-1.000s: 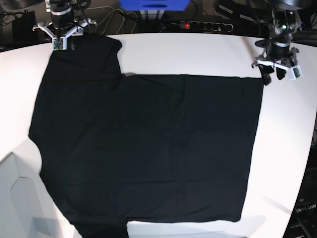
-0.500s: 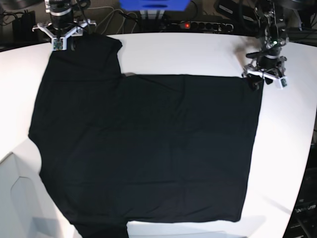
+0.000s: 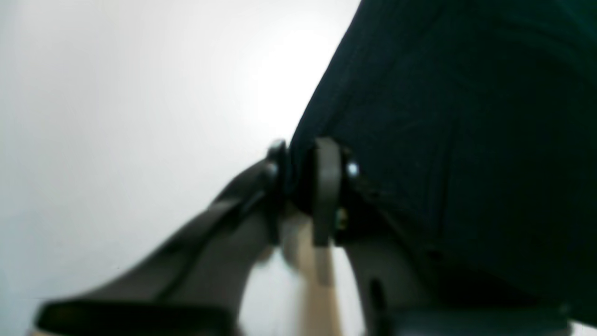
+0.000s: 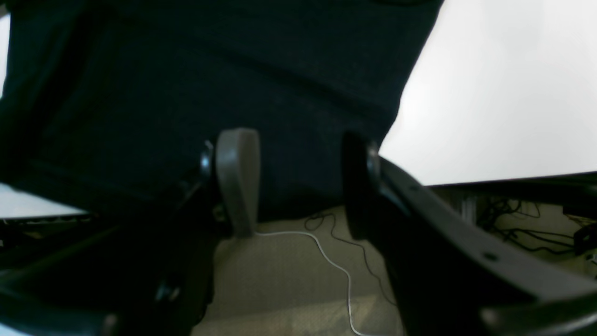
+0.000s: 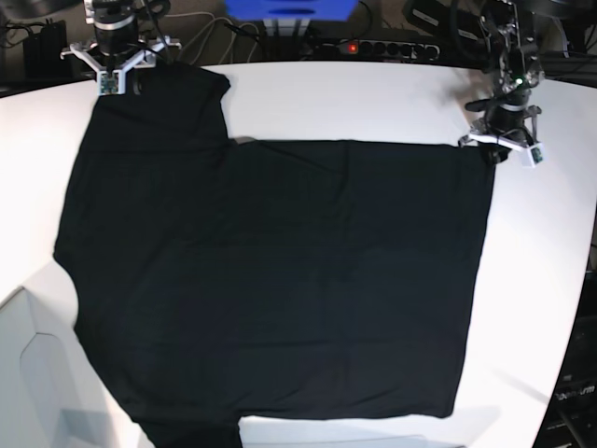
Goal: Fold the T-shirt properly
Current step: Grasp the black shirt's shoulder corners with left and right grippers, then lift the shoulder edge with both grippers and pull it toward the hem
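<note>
The T-shirt (image 5: 270, 280) lies spread flat on the white table (image 5: 373, 103), covering most of it. Its near edge lies mostly on the table, and one sleeve reaches up to the far corner on the base view's left. The cloth is plain black across the whole visible face, with only faint creases.

At the far corner of the shirt on the base view's right, the left gripper (image 5: 492, 154) is closing on the cloth. The left wrist view, though blurred, shows its two fingers (image 3: 326, 186) drawn nearly together with the edge of the black cloth pinched between them; the grip appears made, but the blur leaves some doubt as to how much cloth is caught.

At the far sleeve, the right gripper (image 5: 117, 84) stands at the table's back edge. In the right wrist view its fingers (image 4: 238, 179) are clearly apart, with the sleeve cloth just beyond them and nothing held between.

Behind the table lie cables and a power strip (image 5: 373, 47).
</note>
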`<state>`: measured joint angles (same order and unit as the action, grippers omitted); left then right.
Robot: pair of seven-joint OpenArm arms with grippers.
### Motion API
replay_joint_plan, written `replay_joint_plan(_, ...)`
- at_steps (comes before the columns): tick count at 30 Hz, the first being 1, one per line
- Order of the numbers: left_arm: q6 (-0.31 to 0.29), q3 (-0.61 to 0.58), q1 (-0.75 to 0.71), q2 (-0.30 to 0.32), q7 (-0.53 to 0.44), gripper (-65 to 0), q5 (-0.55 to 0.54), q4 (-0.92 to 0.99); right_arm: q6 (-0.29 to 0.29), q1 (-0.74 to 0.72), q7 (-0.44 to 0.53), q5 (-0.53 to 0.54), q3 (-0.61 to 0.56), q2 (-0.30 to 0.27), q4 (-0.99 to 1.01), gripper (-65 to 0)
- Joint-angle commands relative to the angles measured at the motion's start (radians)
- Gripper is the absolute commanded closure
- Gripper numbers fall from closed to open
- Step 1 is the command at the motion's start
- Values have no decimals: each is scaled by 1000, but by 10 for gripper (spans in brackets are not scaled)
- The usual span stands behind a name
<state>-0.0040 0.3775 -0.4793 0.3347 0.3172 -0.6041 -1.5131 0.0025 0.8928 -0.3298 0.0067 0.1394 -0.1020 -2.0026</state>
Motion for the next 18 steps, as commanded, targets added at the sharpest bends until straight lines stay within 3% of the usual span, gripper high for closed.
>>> replay_joint_plan(1, -3, 2, -8, 8, 17, -40, -6, -7, 6, 9, 18, -6, 6, -5, -14, -294)
replay_joint_plan(2, -3, 2, -8, 8, 17, 0, -6, -7, 6, 9, 18, -6, 6, -5, -14, -294)
replay_joint_plan(18, -3, 11, -45, 8, 17, 0, -7, -56, 6, -79, 18, -4, 110, -5, 18, -369)
